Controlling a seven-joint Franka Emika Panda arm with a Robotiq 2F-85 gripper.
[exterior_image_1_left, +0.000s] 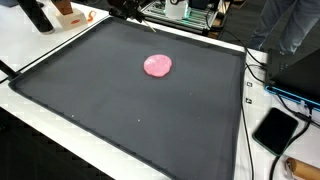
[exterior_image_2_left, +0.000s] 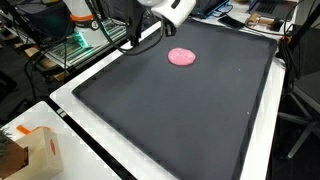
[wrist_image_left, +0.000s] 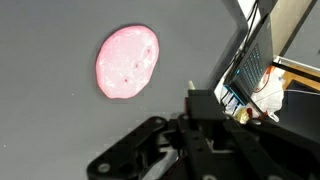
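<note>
Dark mat (exterior_image_1_left: 120, 110) covers a white table (exterior_image_1_left: 35, 125). Pink blob (exterior_image_1_left: 157, 66) lies flat near the mat's far middle, since nothing grips it. Gripper (wrist_image_left: 160, 150) hovers apart beside it; its jaws are nearly closed.

1. You have a pink blob (exterior_image_1_left: 157, 66), faintly mottled with paler specks in the wrist view.
2. Your mat (exterior_image_1_left: 130, 115) beneath it is plain dark grey.
3. The table (exterior_image_1_left: 60, 128) around it shows white.
</note>
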